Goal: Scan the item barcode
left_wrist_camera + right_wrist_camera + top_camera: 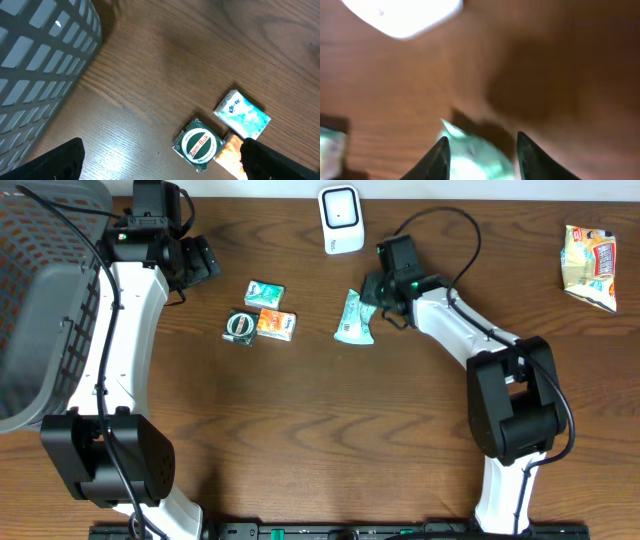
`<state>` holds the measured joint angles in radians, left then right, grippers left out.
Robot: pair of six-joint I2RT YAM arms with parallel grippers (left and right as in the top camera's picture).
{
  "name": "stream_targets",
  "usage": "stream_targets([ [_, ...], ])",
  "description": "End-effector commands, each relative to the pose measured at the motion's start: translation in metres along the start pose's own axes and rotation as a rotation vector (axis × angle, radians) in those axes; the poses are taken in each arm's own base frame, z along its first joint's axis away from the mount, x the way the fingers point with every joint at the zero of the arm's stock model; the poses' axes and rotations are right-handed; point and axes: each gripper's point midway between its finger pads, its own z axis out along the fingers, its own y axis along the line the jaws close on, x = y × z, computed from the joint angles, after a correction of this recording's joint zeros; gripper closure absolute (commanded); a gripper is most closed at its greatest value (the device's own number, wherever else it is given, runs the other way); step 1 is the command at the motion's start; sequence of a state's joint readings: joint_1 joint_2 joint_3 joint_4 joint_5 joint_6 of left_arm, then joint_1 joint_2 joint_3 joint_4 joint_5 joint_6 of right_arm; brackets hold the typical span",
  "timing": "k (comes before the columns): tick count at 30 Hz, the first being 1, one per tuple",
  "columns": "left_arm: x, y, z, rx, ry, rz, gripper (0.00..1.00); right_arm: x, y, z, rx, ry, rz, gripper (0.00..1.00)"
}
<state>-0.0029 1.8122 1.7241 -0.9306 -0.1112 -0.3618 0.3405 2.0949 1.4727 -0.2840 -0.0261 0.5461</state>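
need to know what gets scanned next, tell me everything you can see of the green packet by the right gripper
The green packet is a small flat sachet, mint green with white patches, seemingly glossy film with a crimped end. It lies on the wooden table, below the white scanner and apart from the other small items. Its upper end lies at the right gripper, whose fingers straddle it in the blurred wrist view. Whether they grip it cannot be told. No barcode shows.

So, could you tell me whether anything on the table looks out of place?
Nothing looks spilled or damaged; only the snack bag lies alone at the far right, well away from the scanner.
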Motion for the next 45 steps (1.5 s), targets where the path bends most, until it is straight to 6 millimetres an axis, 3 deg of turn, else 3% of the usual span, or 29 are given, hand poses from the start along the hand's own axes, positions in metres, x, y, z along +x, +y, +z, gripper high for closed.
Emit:
stream_targets([
  [1, -0.002, 0.001, 0.001, -0.012, -0.005, 0.006, 0.02, -0.017, 0.014, -0.003, -0.111, -0.005, -0.047, 0.58],
  [4, -0.002, 0.001, 0.001, -0.012, -0.005, 0.006, 0.02, -0.018, 0.022, -0.009, -0.168, 0.040, -0.038, 0.48],
  [8, -0.002, 0.001, 0.001, -0.012, -0.005, 0.006, 0.02, 0.003, 0.029, -0.013, -0.227, 0.143, -0.041, 0.42],
  [13, -0.002, 0.001, 0.001, -0.012, -0.005, 0.006, 0.02, 0.040, 0.013, -0.005, -0.121, 0.263, 0.008, 0.07],
  [19, -0.002, 0.001, 0.001, -0.012, -0.005, 0.006, 0.02, 0.071, 0.011, 0.023, -0.072, 0.322, 0.056, 0.05],
  [21, -0.002, 0.001, 0.001, -0.012, -0.005, 0.006, 0.02, 0.080, 0.008, 0.033, -0.065, 0.339, 0.055, 0.14],
  [26, -0.002, 0.001, 0.001, -0.012, -0.004, 0.007, 0.02, 0.088, -0.001, 0.042, -0.054, 0.364, 0.077, 0.61],
  [31, -0.002, 0.001, 0.001, -0.012, -0.005, 0.006, 0.02, 0.078, 0.004, 0.035, -0.147, 0.387, 0.104, 0.99],
  [38, -0.002, 0.001, 0.001, -0.011, -0.005, 0.007, 0.02, 0.028, 0.016, -0.013, -0.359, 0.347, 0.137, 0.99],
  [45, -0.002, 0.001, 0.001, -0.012, -0.004, 0.007, 0.02, -0.030, 0.048, -0.097, -0.522, 0.216, 0.147, 0.99],
])
